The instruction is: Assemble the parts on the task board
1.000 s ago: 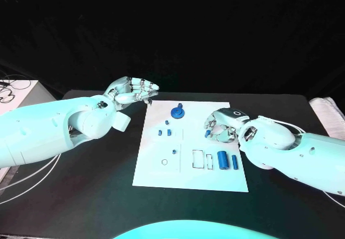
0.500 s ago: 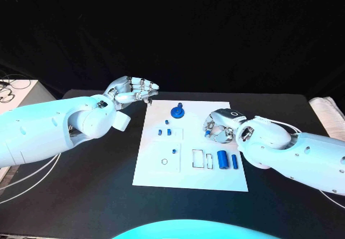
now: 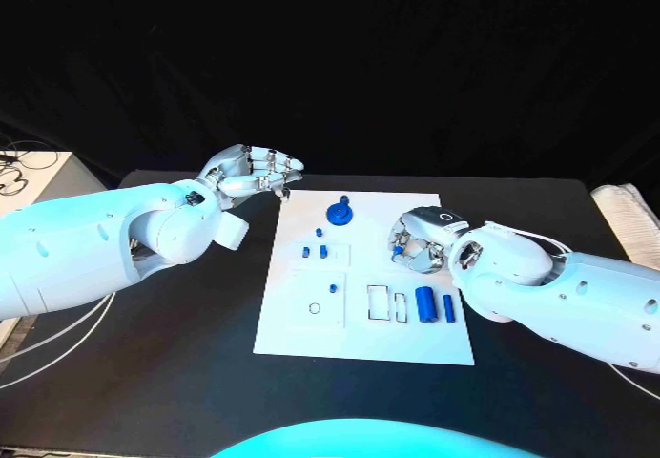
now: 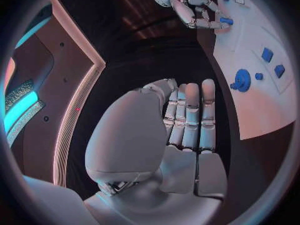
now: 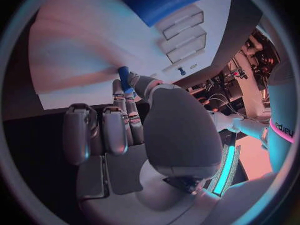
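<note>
The white task board (image 3: 364, 329) lies in the middle of the black table. My right hand (image 3: 422, 237) hovers over the board's right edge and pinches a small blue peg (image 3: 398, 249) (image 5: 124, 76) between thumb and fingers. The left wrist view shows this hand (image 4: 190, 7) with the peg (image 4: 226, 21) too. My left hand (image 3: 256, 174) (image 4: 181, 125) stays off the board's far left corner, its fingers curled in on nothing. On the board are a blue round knob (image 3: 340, 216), two small blue blocks (image 3: 314, 253), a tiny peg (image 3: 335, 288) and two blue cylinders (image 3: 436, 307).
Empty rectangular slots (image 3: 386, 304) sit left of the cylinders, and a ring outline (image 3: 315, 310) marks the board's near left. A white box with cables (image 3: 28, 176) stands at the table's far left, pale cloth (image 3: 630, 221) at its right edge.
My right hand has stayed essentially in place with the peg. The left hand has stayed where it was.
</note>
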Robot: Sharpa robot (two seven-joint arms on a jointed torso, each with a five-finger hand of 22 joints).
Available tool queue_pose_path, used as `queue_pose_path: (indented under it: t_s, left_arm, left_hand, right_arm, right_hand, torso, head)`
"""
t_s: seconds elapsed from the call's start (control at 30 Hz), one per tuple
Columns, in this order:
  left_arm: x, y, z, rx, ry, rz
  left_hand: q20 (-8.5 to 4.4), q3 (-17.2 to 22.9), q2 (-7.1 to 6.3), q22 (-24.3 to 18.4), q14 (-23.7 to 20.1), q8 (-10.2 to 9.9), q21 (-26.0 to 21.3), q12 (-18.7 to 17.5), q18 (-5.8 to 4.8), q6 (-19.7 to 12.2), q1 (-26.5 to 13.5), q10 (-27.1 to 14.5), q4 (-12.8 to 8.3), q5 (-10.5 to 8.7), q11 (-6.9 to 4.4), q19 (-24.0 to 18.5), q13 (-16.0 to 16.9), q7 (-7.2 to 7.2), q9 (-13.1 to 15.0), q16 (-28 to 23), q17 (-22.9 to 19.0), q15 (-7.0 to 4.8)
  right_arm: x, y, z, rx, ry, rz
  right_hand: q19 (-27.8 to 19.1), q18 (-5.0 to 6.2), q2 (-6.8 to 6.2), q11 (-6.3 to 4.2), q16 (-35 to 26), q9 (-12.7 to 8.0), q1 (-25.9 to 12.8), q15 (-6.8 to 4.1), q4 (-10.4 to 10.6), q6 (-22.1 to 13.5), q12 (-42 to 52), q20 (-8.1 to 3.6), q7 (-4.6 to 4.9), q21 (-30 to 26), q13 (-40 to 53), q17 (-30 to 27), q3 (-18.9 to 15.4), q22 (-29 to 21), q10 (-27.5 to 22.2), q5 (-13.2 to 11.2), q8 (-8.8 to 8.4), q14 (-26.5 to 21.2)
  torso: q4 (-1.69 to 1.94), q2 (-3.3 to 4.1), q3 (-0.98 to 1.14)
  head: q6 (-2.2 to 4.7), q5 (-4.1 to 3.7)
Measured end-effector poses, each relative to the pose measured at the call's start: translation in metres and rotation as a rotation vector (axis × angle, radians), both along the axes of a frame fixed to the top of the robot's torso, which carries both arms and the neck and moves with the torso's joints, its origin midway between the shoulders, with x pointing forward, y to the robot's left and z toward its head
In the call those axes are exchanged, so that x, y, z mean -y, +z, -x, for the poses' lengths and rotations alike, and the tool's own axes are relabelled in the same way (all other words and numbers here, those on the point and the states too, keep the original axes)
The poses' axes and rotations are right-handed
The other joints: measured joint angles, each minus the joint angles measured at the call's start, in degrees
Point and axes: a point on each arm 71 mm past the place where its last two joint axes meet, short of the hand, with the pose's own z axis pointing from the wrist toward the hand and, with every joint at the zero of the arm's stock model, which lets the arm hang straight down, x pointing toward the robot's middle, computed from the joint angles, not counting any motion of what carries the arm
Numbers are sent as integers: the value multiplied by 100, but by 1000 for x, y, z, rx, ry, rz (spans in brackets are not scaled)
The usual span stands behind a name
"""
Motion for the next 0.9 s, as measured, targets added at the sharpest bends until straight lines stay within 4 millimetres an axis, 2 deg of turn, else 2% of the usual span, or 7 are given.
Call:
queue_pose_path:
  t_s: [0.03, 0.1, 0.33, 0.6, 0.73, 0.9]
  left_arm:
    - [0, 0, 0, 0, 0, 0]
    - [0, 0, 0, -1, 1, 0]
    - [0, -1, -1, -2, 2, -1]
    - [0, -1, -3, -3, 5, -3]
    - [1, -1, -3, -3, 4, -2]
    - [3, -2, -4, -4, 1, 0]
  left_hand:
    - [0, 0, 0, 0, 0, 0, 0, 0, 0, -13, 0, 0, 0, 0, 0, 0, 0, -13, 0, 0, 0, 0]
    - [0, 0, 0, 0, 0, 0, 0, 0, 0, -21, 0, 0, 0, 0, 0, 0, 0, -21, 0, 0, 0, 0]
    - [0, 0, 0, -5, 0, 0, 0, 0, 0, -21, 0, 0, 0, 0, 0, 0, 7, -22, 5, 0, 6, 0]
    - [0, 0, 0, -5, 0, 0, 0, 0, 0, -21, 0, 0, 0, 0, 0, 0, 7, -22, 11, 0, 6, 0]
    - [0, 0, 0, -5, 0, 0, 0, 0, 0, -21, 0, 0, 0, 0, 0, 0, 6, -22, 11, 0, 6, 0]
    - [0, 0, 0, -5, 0, 0, 0, 0, 0, -21, 0, 0, 0, 0, 0, 0, 6, -21, 11, 0, 6, 0]
  right_arm:
    - [0, 0, 1, 2, 1, -2]
    - [0, -1, 2, 8, 2, -8]
    - [2, 4, 7, 30, 3, -39]
    - [-1, 30, 15, 74, 28, -91]
    - [-10, 42, 24, 87, 59, -124]
    - [-30, 46, 37, 82, 111, -162]
  right_hand:
    - [0, -56, 16, 20, 0, 22, -1, -11, -29, 20, 0, 0, -19, 31, 15, 14, 29, 0, 20, 10, 30, -11]
    - [0, -81, 24, 35, 0, 48, -10, -41, -53, 62, 1, 0, -19, 32, 15, 29, 52, 0, 35, 15, 64, 0]
    - [0, -81, 67, 55, 20, 92, -53, -41, -147, 80, 15, -41, -37, 62, 14, 53, 66, 0, 54, 16, 106, 0]
    - [0, -80, 68, 55, 23, 93, -53, -40, -154, 79, 16, -41, -38, 91, 15, 82, 73, 4, 54, 16, 106, 0]
    - [0, -81, 68, 55, 42, 100, -53, -40, -156, 79, 14, -41, -37, 91, 15, 93, 74, 4, 54, 16, 106, 0]
    - [0, -81, 68, 55, 42, 100, -53, -40, -164, 79, 12, -41, -38, 91, 14, 93, 83, 4, 54, 9, 105, 0]
  torso:
    - [0, 0, 0]
    - [0, 0, 0]
    - [-3, -10, 1]
    - [-4, -18, -5]
    - [-6, -18, -5]
    - [-6, -14, -5]
  head:
    - [-1, -1]
    - [-1, -2]
    - [4, -2]
    - [24, 5]
    - [25, 16]
    - [28, 50]
